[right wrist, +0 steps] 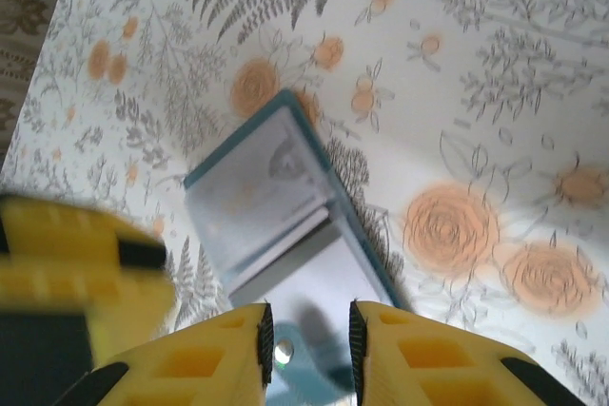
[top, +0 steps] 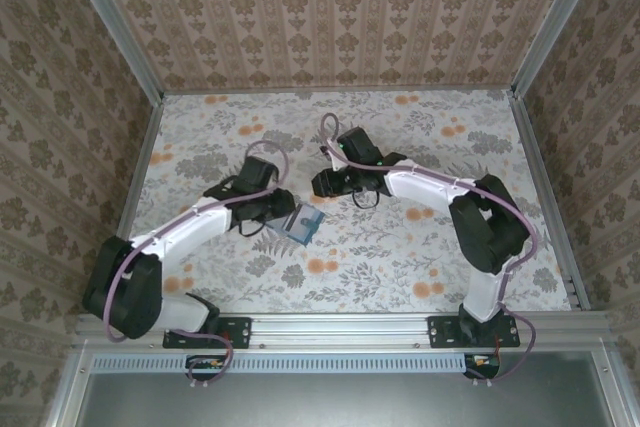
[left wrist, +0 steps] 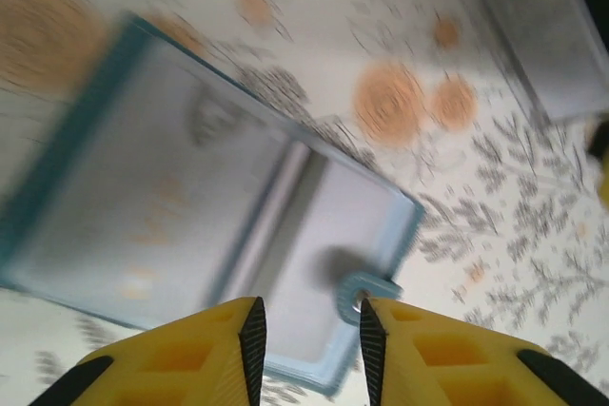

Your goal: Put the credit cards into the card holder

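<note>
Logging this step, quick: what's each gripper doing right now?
Left gripper: partly open, empty, by the holder.
Right gripper: partly open, empty.

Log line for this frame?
card holder open on table | left gripper open over it | right gripper in the air behind it

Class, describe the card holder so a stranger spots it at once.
Find the floral table, then the left gripper near its middle. At its tip lies the card holder, open: a small teal-edged case, plain grey inside, unlike the flowers around it.
</note>
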Available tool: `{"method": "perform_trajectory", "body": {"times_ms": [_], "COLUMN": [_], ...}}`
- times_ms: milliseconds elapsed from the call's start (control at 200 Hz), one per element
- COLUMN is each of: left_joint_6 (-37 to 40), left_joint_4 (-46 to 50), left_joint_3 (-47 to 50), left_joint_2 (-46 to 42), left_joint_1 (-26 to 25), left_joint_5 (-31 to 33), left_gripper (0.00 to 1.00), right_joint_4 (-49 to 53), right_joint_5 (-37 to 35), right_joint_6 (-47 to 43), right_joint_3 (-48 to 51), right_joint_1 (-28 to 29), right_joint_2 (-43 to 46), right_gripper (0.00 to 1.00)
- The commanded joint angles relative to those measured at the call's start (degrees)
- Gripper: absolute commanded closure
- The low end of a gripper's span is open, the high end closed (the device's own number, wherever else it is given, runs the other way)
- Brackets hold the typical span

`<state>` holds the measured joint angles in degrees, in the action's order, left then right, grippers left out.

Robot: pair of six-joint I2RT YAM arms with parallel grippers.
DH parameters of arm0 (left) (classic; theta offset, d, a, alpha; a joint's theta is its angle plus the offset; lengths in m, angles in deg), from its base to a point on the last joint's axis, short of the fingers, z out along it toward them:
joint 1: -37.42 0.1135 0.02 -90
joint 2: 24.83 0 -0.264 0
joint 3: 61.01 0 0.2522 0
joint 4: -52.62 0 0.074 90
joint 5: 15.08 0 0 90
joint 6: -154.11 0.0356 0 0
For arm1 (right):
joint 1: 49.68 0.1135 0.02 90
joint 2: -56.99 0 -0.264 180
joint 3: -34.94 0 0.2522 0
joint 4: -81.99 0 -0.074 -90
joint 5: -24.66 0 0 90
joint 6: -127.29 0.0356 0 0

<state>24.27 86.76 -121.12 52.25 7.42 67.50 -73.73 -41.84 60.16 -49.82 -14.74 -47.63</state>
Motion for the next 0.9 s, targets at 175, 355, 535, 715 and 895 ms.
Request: {"method": "perform_trajectory", "body": {"times_ms": [175, 355, 535, 715, 895], "left_joint_6": [6.99, 8.13, 7.1, 4.21, 0.29], "left_joint_4": [0.4, -0.95, -3.9, -6.18, -6.83], "left_joint_3": [1.98, 1.63, 4.43, 7.42, 8.49], "left_joint_2": [2.81, 7.62, 10.08, 9.69, 9.02], "left_joint_1": [14.46, 16.11, 15.47, 12.7, 6.3], "left_joint_5": [-5.26, -8.35, -10.11, -10.11, -8.95], "left_gripper": [0.63, 0.63, 0.63, 0.63, 0.63], "right_joint_4": [0.69, 0.79, 1.98, 3.45, 4.17], "right_joint_5": [1.6, -2.17, -4.44, -6.29, -6.37], "right_joint_6": [1.04, 1.96, 0.82, -0.34, -0.92], "right_joint_3": [7.38, 8.75, 6.84, 5.17, 5.35], "right_joint_1": [7.65, 7.92, 5.97, 4.35, 1.37], "right_joint_2": [0.3, -1.76, -4.69, -6.01, -5.63], "right_gripper": [0.69, 0.68, 0.66, 0.66, 0.66]}}
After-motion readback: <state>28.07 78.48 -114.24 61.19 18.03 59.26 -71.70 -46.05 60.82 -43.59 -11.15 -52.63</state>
